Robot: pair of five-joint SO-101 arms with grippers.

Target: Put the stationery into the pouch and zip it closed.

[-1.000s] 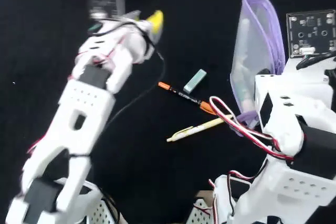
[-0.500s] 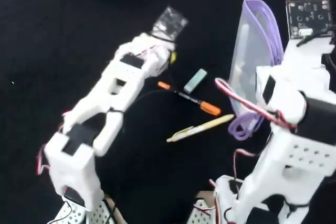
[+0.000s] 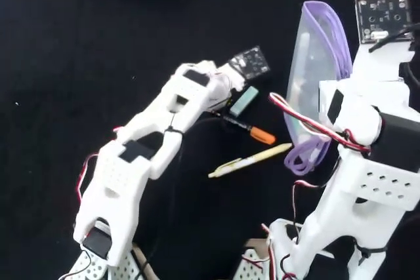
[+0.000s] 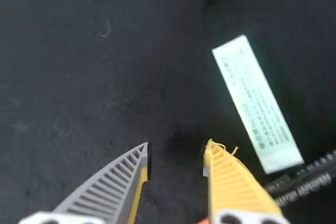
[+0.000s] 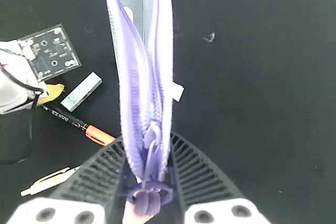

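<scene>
While the right gripper (image 5: 148, 145) clamps the pouch (image 5: 142, 51), the left gripper (image 4: 177, 150) hangs parted beside the eraser (image 4: 255, 111)

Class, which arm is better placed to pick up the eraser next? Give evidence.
Left. The left gripper hangs open beside the eraser; the right gripper is shut on the upright pouch.

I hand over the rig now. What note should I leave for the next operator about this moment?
Left gripper: open, empty, over the table beside the eraser.
Right gripper: shut on the pouch, holding it upright.
Marker and pen lie on the table near the eraser.
Done: pouch is held up.
Left: put eraser, marker and pen in, then zip.
</scene>
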